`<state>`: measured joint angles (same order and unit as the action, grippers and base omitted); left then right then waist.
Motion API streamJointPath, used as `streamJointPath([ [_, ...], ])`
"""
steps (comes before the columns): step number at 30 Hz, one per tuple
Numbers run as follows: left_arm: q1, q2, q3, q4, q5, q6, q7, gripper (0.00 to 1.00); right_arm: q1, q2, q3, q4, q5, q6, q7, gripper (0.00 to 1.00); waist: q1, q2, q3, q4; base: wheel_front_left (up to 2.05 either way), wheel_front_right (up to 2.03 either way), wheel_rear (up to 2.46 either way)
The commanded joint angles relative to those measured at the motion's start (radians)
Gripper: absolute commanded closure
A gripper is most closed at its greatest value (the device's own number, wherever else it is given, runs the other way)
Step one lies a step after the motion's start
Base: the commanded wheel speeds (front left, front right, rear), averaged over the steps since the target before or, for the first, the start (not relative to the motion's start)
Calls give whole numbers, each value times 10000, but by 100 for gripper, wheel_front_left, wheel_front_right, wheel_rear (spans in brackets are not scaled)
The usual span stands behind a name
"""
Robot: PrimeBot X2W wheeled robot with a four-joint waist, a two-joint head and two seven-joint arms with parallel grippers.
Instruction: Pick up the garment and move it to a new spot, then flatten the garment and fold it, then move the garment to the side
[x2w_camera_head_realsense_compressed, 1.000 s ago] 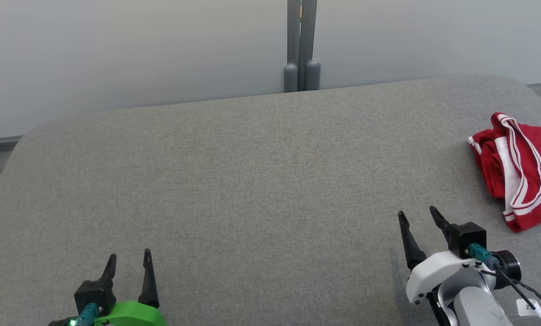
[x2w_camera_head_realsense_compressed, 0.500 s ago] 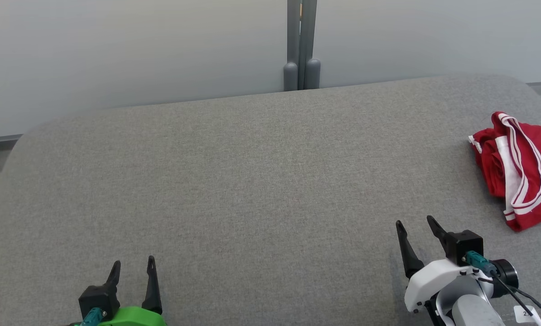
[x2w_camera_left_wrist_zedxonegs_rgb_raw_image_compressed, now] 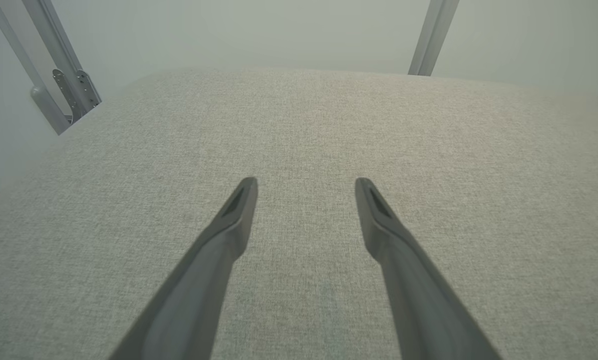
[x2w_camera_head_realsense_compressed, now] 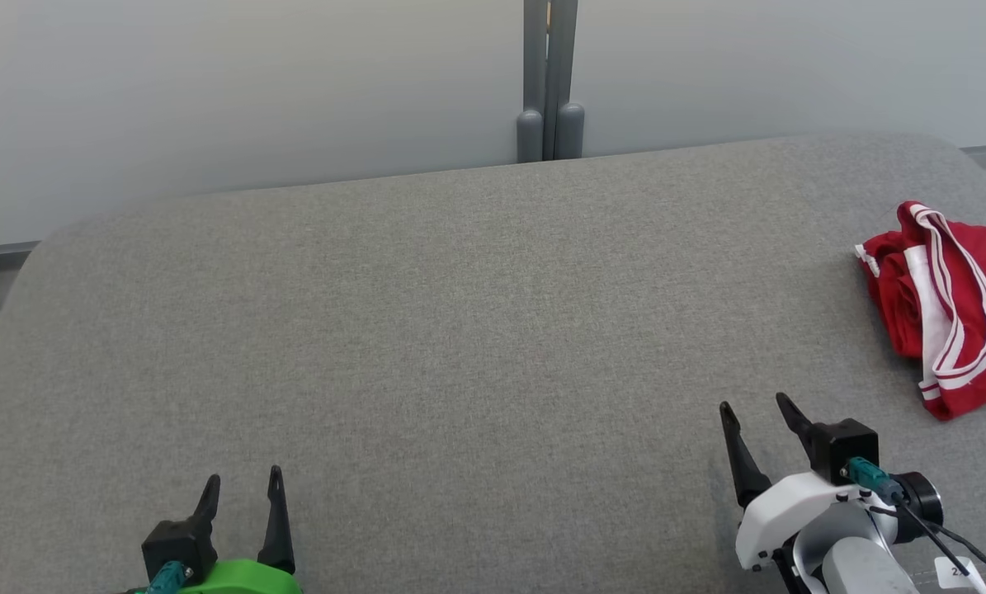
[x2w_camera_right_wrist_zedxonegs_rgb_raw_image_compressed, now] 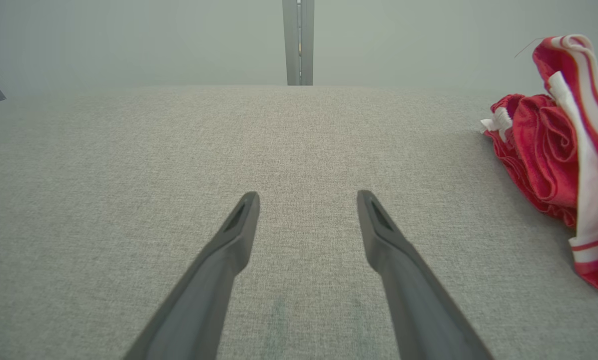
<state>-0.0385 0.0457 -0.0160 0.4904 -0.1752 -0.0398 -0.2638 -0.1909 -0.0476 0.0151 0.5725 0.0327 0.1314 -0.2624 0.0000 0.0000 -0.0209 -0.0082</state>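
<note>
— Where is the garment?
— In your head view, the red, white-striped garment (x2w_camera_head_realsense_compressed: 938, 313) lies folded at three o'clock on the grey padded surface (x2w_camera_head_realsense_compressed: 459, 330), with its right side cut off. Your right wrist view adds its rolled folds, and your left wrist view a metal bracket (x2w_camera_left_wrist_zedxonegs_rgb_raw_image_compressed: 73, 90) at ten o'clock.
— And the grippers?
— Your left gripper (x2w_camera_head_realsense_compressed: 245, 475) is at seven o'clock and your right gripper (x2w_camera_head_realsense_compressed: 752, 402) at five, both spread and empty.

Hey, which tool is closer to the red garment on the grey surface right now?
Right. The right tool is open, a little to the left of the red garment, not touching it. The left tool is open, far off across the grey surface.
</note>
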Motion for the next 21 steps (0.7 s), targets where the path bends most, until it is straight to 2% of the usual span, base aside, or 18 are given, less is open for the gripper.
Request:
streamJointPath([
  [1,-236,40,40,-123,-44,-49,-1,0,-297,-40,0,-98,6,-3,-6,0,0,0,2,0,0,0,0],
  [2,-6,-2,6,30,-12,-42,5,100,8,4,-7,43,10,0,1,100,0,0,3,1,0,0,0],
  [6,29,-31,62,314,-176,-51,94,100,136,47,-89,295,184,0,105,100,0,0,6,1,0,0,0],
  [21,-198,-12,327,-234,-3186,-239,871,100,222,27,-323,-428,3501,-2,877,100,0,0,36,11,0,0,0],
])
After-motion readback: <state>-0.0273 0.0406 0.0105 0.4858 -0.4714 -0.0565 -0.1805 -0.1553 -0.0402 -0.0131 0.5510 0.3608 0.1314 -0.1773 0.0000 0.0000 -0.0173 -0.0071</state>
